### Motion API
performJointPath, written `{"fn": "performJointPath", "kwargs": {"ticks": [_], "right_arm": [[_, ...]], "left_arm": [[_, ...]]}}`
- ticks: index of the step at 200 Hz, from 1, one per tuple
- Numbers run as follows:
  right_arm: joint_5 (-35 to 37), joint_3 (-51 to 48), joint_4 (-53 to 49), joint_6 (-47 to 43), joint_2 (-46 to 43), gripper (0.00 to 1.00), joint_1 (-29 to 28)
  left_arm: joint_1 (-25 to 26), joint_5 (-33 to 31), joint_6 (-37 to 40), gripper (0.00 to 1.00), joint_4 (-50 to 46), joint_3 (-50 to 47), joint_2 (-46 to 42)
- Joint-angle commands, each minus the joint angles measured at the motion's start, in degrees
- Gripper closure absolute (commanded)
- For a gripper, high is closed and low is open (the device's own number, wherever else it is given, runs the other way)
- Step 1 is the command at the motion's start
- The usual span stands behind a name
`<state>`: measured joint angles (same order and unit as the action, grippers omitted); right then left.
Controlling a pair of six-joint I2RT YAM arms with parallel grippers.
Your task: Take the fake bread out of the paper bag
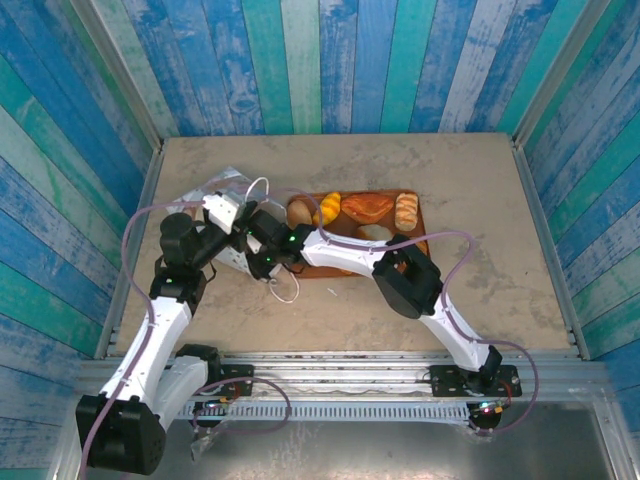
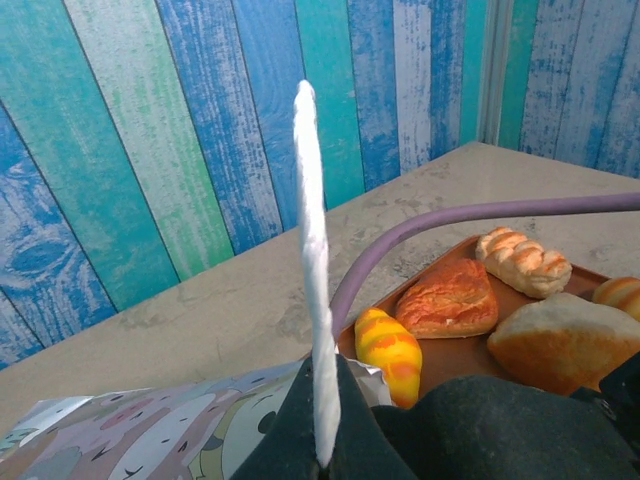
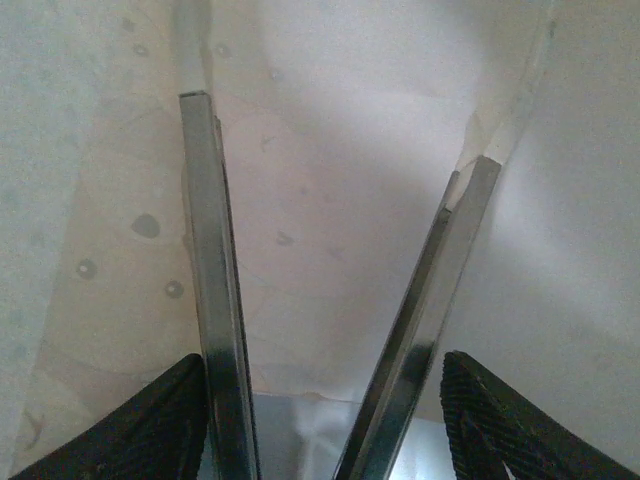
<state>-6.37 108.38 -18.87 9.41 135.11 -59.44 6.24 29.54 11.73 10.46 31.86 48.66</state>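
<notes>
The paper bag (image 1: 214, 186) lies on its side left of the tray, its pastel print (image 2: 150, 430) showing below my left gripper (image 2: 325, 455). That gripper is shut on one white cord handle (image 2: 312, 250), which stands straight up from the jaws. My right gripper (image 3: 338, 135) reaches into the bag's mouth (image 1: 252, 228) and stands open among the white paper walls (image 3: 330, 60), with nothing between its fingers. Several pieces of fake bread rest on the tray: a yellow-orange croissant (image 2: 388, 350), a flaky pastry (image 2: 450, 298) and a braided loaf (image 2: 522, 262).
The reddish-brown tray (image 1: 421, 226) sits at mid-table, right of the bag. A purple cable (image 2: 470, 213) arcs across the left wrist view. The second bag handle (image 1: 286, 291) trails on the table toward the near side. Blue-green plank walls enclose the table.
</notes>
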Motion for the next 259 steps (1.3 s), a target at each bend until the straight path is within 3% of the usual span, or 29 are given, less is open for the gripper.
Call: {"fn": "performJointPath", "kwargs": {"ticks": [1,82,102,175,259], "right_arm": [[1.6,2.6,-3.1,-1.0,3.9,0.35,0.1],[0.8,5.8,-6.4,-1.7,7.0,0.56,0.2],[0.4,6.4,-6.5,-2.1,6.7,0.71,0.4],[2.1,5.7,-7.5,-1.8,0.3,0.98,1.0],[2.9,-5.5,-8.3,0.7,-12.2,0.99,1.9]], "left_arm": [[0.5,3.4,-0.5,1.0,3.5,0.6,-1.6],[0.5,2.0,-0.7,1.0,4.6,0.0,-1.2],[0.5,1.4,-0.6,1.0,4.5,0.0,-1.5],[0.5,0.7,0.3,0.99,5.2,-0.9,-2.5],[0.5,-2.0,3.4,1.0,6.4,-3.6,-5.1]]}}
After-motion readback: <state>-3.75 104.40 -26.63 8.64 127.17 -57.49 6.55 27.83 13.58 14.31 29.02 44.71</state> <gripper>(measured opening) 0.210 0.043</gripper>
